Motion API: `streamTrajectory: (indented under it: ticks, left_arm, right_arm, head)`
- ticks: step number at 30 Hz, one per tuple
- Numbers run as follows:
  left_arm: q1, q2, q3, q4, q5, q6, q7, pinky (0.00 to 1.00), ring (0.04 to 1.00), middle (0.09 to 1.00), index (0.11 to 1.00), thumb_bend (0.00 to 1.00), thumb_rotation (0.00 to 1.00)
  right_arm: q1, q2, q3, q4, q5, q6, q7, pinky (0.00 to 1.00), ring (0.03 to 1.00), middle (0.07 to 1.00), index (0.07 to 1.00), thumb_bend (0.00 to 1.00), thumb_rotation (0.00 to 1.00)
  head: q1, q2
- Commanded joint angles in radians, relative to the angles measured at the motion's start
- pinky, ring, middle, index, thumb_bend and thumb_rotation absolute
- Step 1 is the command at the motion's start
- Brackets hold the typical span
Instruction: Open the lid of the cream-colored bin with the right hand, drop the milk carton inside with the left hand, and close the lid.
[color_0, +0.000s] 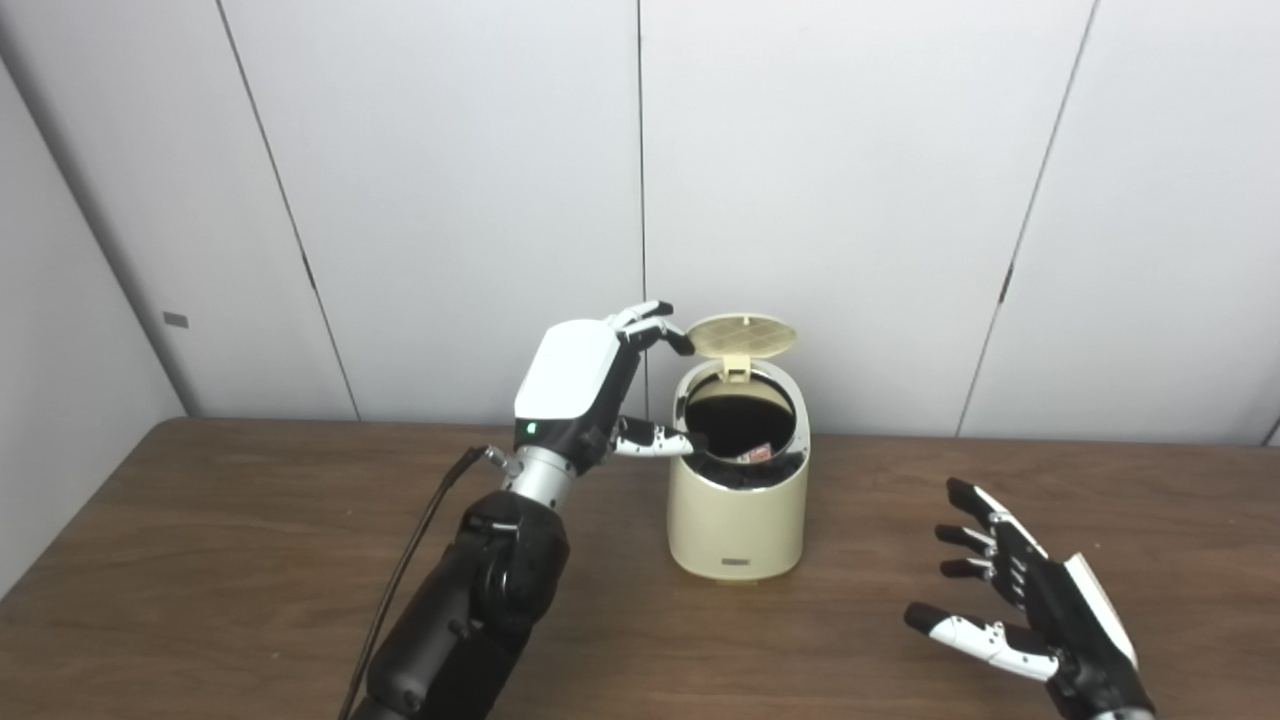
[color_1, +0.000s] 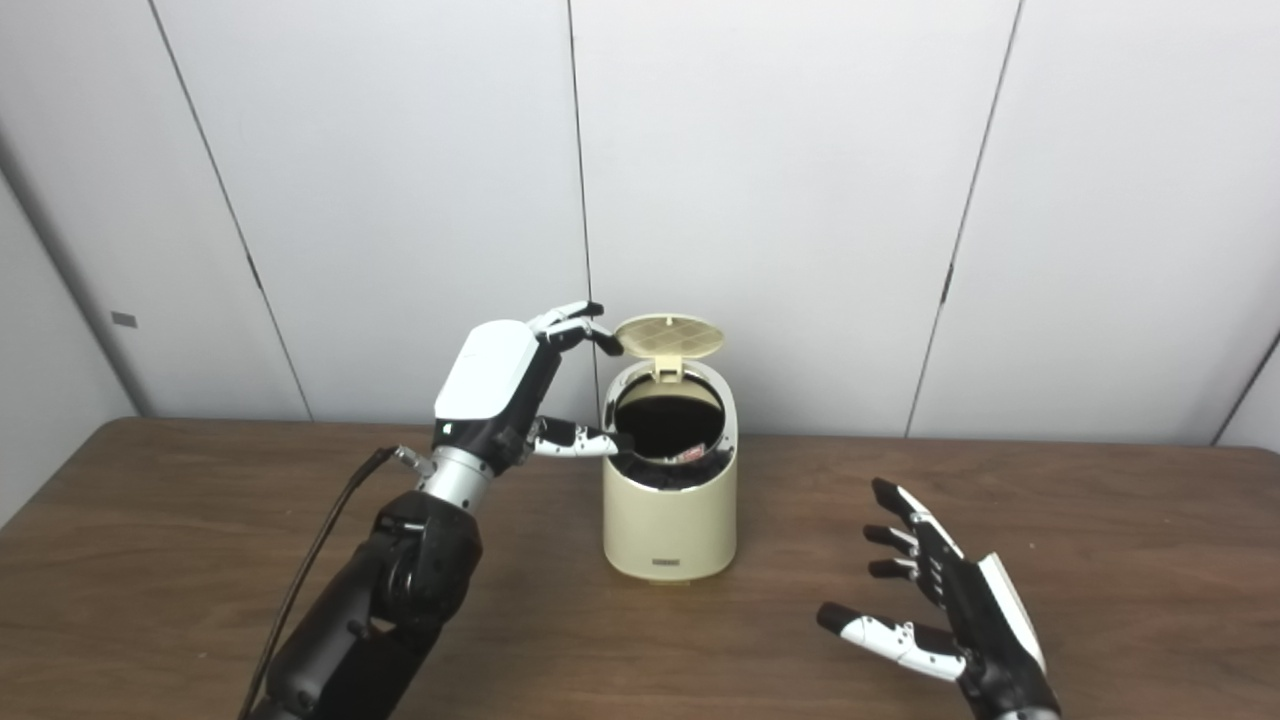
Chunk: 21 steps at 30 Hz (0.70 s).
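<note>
Carton's in the round cream-colored plastic bin (color_0: 738, 510) w/ lid (color_0: 744, 336) up. Our empty left hand (color_0: 590, 385), fingers apart, beside the rim; we'd clear it, then right hand (color_0: 1020, 595), spread & empty, presses lid shut.

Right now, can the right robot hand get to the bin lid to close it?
Probably yes. The right robot hand is open and holds nothing, apart from the bin. The raised lid looks unobstructed on that side; the left robot hand sits at the bin's other side.

Bin (color_0: 738, 510): smooth cream plastic, slight sheen; lid (color_0: 744, 336) underside ribbed in a grid. Table (color_0: 250, 520): dark wood-grain, matt. Left hand (color_0: 585, 385): glossy white shell, black plastic, bare metal wrist. Wall panels (color_0: 850, 200): smooth, matt grey-white.
</note>
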Motion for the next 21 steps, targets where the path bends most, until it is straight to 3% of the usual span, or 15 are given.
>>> streamTrajectory:
  ticks: [1,10,12,17,21]
  left_arm:
    - [-0.054,0.006,0.007,-0.016,0.012,-0.012,0.027,0.6,0.793,0.862,0.825,0.89,0.11]
    - [-0.048,0.006,0.019,-0.029,-0.018,-0.019,0.013,0.61,0.787,0.859,0.822,0.87,0.11]
    - [-0.04,0.001,0.036,-0.04,-0.063,-0.027,-0.001,0.64,0.785,0.838,0.808,0.81,0.1]
    - [-0.006,-0.043,0.13,-0.055,-0.27,-0.133,0.017,0.52,0.663,0.718,0.703,0.74,0.07]
    - [0.03,-0.054,0.198,-0.061,-0.494,-0.243,-0.045,0.44,0.571,0.643,0.638,0.67,0.02]
  right_arm:
    - [-0.022,-0.015,0.0,-0.037,-0.003,-0.012,0.0,0.68,0.817,0.924,0.897,0.74,0.41]
    - [-0.032,-0.013,-0.005,-0.02,0.014,-0.021,-0.002,0.68,0.823,0.931,0.895,0.74,0.39]
    - [-0.031,-0.015,-0.004,-0.022,0.013,-0.018,-0.001,0.7,0.826,0.933,0.897,0.74,0.38]
    - [-0.031,-0.016,-0.006,-0.016,0.007,-0.026,-0.006,0.69,0.821,0.926,0.896,0.74,0.4]
    - [-0.031,-0.02,-0.009,-0.016,0.006,-0.03,-0.007,0.7,0.82,0.924,0.897,0.73,0.4]
  head:
    - [0.001,0.001]
    - [0.0,-0.004]
    - [0.0,-0.006]
    - [0.002,-0.011]
    - [0.003,-0.014]
